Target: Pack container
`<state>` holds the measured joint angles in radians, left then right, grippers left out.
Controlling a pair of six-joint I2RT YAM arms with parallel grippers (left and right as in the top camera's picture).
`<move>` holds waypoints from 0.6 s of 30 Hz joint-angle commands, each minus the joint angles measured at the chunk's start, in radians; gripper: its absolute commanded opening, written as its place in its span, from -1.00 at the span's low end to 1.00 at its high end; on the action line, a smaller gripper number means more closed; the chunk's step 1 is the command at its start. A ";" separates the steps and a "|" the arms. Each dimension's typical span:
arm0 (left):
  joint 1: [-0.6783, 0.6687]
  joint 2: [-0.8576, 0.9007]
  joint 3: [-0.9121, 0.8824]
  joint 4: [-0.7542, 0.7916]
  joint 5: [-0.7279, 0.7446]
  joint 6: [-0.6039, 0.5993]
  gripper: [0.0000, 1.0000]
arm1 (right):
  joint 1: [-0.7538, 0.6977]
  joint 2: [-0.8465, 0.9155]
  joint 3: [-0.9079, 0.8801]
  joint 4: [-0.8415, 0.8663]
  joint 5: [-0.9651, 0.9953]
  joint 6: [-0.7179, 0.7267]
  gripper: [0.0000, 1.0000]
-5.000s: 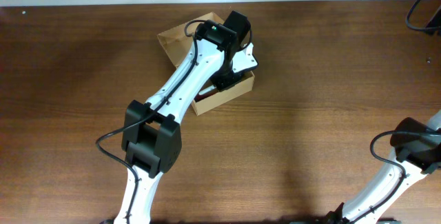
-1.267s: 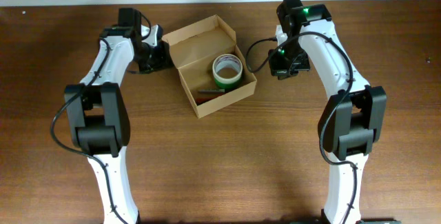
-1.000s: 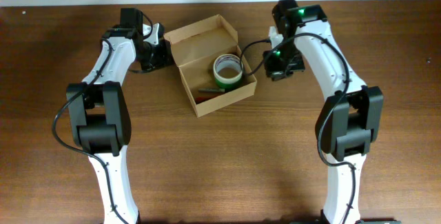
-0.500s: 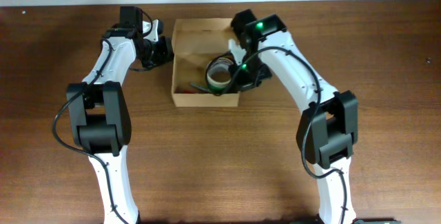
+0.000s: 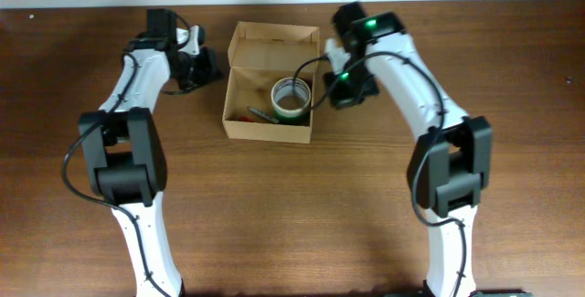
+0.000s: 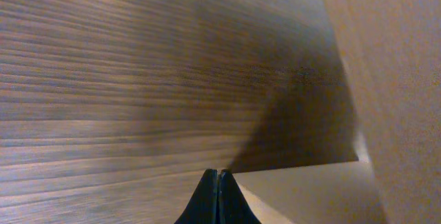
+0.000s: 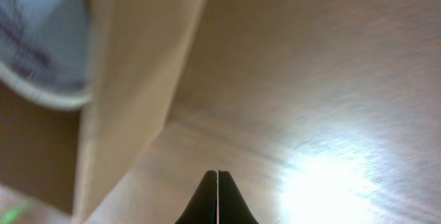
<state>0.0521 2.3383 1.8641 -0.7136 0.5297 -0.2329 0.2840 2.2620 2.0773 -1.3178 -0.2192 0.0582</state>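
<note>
The container (image 5: 239, 129) is a tan cardboard box standing open in the middle of the table, its flap lid (image 5: 274, 45) raised at the far side. Inside lie a green-and-white tape roll (image 5: 292, 99) and some thin pens (image 5: 256, 114). My left gripper (image 5: 211, 67) is shut and empty just left of the box; in its wrist view the fingertips (image 6: 218, 176) meet beside the cardboard (image 6: 393, 79). My right gripper (image 5: 325, 94) is shut and empty at the box's right wall. Its wrist view shows that wall (image 7: 134, 93) and the roll (image 7: 38, 52) beyond it.
Brown wooden table (image 5: 366, 206) all around the box. A black cable (image 5: 559, 18) runs along each arm. Both arms reach in from the near edge, one on each side of the box.
The box has been turned square to the table edge. My right gripper has drawn back from over the box to outside its right wall. My left gripper has shifted slightly left.
</note>
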 commanded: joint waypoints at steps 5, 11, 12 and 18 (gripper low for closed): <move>0.020 0.003 -0.005 0.087 0.088 -0.061 -0.96 | -0.111 0.032 -0.005 0.198 -0.252 0.231 -0.93; 0.037 0.034 -0.005 0.170 0.190 -0.142 -0.96 | -0.140 0.102 -0.005 0.352 -0.470 0.414 -0.93; 0.043 0.040 -0.005 0.173 0.212 -0.150 -0.97 | -0.143 0.119 -0.005 0.371 -0.522 0.435 -0.93; 0.106 0.136 -0.005 0.262 0.448 -0.232 -0.96 | -0.170 0.217 -0.005 0.475 -0.732 0.510 -0.93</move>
<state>0.1123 2.3993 1.8641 -0.4885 0.7902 -0.3927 0.1383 2.4390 2.0769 -0.8650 -0.7860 0.5007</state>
